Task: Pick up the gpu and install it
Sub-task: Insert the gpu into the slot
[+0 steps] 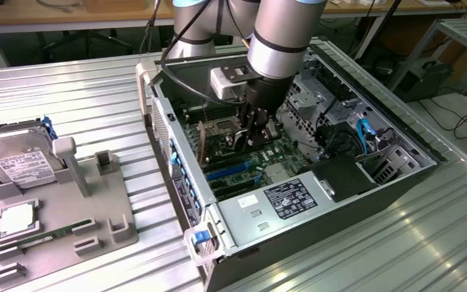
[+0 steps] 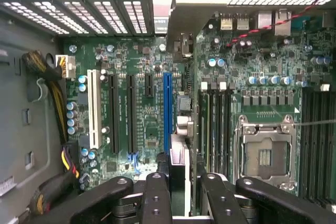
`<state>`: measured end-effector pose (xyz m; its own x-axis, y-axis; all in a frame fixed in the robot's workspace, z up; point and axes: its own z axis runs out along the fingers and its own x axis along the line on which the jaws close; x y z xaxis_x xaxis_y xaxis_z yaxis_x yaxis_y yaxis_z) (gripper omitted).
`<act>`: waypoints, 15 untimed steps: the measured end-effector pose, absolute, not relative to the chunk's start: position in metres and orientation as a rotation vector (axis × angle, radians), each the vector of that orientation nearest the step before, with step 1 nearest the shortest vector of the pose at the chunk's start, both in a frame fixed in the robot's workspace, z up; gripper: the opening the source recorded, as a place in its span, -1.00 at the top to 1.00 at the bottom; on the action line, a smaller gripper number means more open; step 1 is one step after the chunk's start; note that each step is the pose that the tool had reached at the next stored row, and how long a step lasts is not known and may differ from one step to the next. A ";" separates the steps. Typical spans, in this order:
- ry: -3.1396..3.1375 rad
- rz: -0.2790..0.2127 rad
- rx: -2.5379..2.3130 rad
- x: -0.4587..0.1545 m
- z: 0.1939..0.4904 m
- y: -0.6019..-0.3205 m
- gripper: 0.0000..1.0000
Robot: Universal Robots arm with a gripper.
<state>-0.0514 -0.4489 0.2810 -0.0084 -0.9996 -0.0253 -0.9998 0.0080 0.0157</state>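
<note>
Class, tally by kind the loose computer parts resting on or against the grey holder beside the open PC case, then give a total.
Hard drive: 1
Processor chip: 1
Memory stick: 1
Total: 3

A: Where does the exterior view sit?
B: High, off to one side, angled down at the open computer case (image 1: 298,176) and the metal table (image 1: 71,97).
A: And the wrist view?
B: Close above the motherboard (image 2: 147,77), facing straight down. Both views share that board inside the case.
</note>
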 end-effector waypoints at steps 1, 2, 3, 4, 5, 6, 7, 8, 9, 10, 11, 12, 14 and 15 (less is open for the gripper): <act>2.225 0.045 -2.207 -0.052 0.280 -0.449 0.45; 2.225 0.045 -2.208 -0.052 0.280 -0.450 0.45; 2.225 0.045 -2.207 -0.052 0.280 -0.450 0.45; 2.225 0.046 -2.207 -0.052 0.279 -0.451 0.45; 2.225 0.045 -2.207 -0.052 0.279 -0.451 0.45; 2.225 0.045 -2.207 -0.053 0.278 -0.451 0.45; 2.225 0.045 -2.207 -0.054 0.276 -0.451 0.45; 2.225 0.045 -2.207 -0.054 0.275 -0.451 0.45; 2.225 0.046 -2.207 -0.055 0.274 -0.451 0.45; 2.226 0.046 -2.207 -0.055 0.272 -0.451 0.45; 2.225 0.046 -2.208 -0.055 0.271 -0.451 0.45; 2.225 0.046 -2.208 -0.055 0.269 -0.451 0.45; 2.226 0.046 -2.208 -0.055 0.268 -0.452 0.45; 2.226 0.046 -2.208 -0.056 0.268 -0.453 0.45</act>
<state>-0.0556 -0.4527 0.2680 -0.0084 -0.9996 -0.0252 -0.9998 0.0080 0.0163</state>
